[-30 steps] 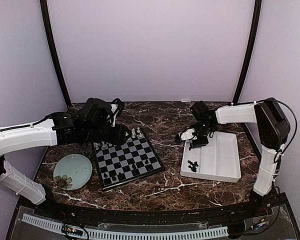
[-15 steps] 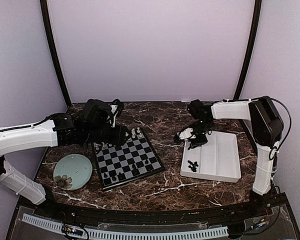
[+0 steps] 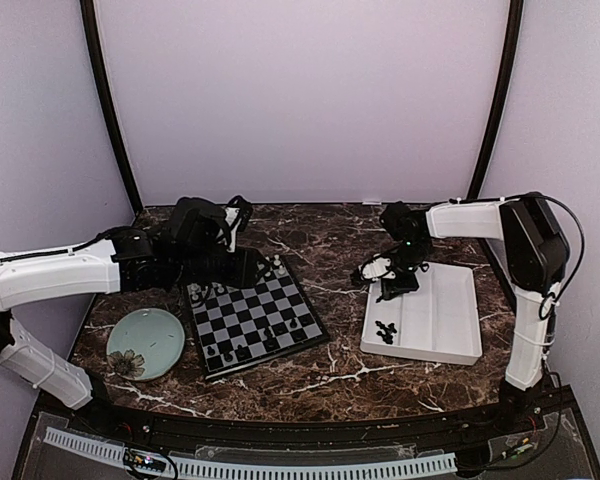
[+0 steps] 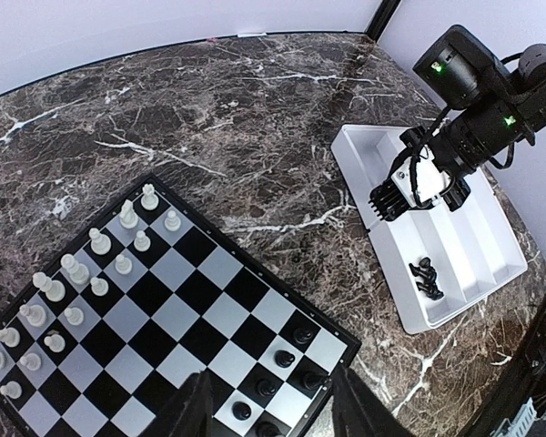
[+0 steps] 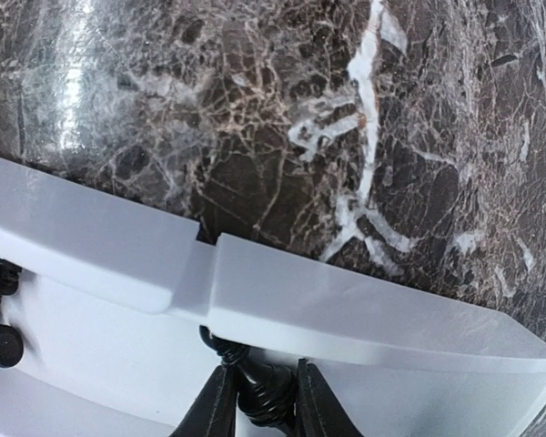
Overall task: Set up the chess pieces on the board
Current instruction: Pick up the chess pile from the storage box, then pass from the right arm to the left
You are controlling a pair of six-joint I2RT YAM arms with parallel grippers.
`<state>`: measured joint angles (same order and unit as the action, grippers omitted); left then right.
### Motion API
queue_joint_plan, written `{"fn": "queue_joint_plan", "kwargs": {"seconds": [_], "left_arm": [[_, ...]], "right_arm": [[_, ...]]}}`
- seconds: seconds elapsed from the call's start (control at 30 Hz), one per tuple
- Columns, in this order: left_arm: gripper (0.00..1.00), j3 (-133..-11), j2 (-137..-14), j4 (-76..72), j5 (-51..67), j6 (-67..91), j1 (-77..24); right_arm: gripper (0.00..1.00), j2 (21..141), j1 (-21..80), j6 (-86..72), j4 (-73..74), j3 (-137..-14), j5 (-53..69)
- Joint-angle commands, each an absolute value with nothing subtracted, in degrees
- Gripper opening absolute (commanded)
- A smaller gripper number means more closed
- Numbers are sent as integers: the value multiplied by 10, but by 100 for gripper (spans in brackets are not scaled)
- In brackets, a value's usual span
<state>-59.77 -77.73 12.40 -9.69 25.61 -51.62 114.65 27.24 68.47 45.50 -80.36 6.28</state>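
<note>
Just pinched shut on a black chessman [image 5: 262,407] by the white tray [image 5: 364,314] wall (right gripper [image 5: 258,381]); likely ready for lifting to the chessboard [image 4: 220,269]. Elsewhere spread and empty (left gripper [image 4: 273,408]).

- The counter [image 3: 330,240] is dark brown stone with white lines, and 3 things lie on it.
- The black and grey board [image 3: 250,315] lies left of the middle, turned a bit.
- A round green plate [image 3: 150,335] lies just left of the board.
- A white tray [image 3: 440,310] lies on the right.
</note>
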Motion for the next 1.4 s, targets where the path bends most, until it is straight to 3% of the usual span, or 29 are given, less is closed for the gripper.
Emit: {"fn": "queue_joint_plan", "kwargs": {"seconds": [0.0,0.37,0.63,0.93,1.37], "left_arm": [[47,-625,-807,83,-70,241,-514],[43,-715,-955,-45,-5,310,-514],[43,-822,-1091,-124,105,365,-514],[33,-919,-1219,-191,204,447,-514],[26,-980,-1281,-196,253,474,-514]], "right_arm": [[24,1157,262,652,502,-769,87],[22,1097,194,533,519,-800,308],[22,1069,155,423,477,-788,457],[23,1041,145,347,435,-785,505],[24,1021,145,333,420,-766,502]]}}
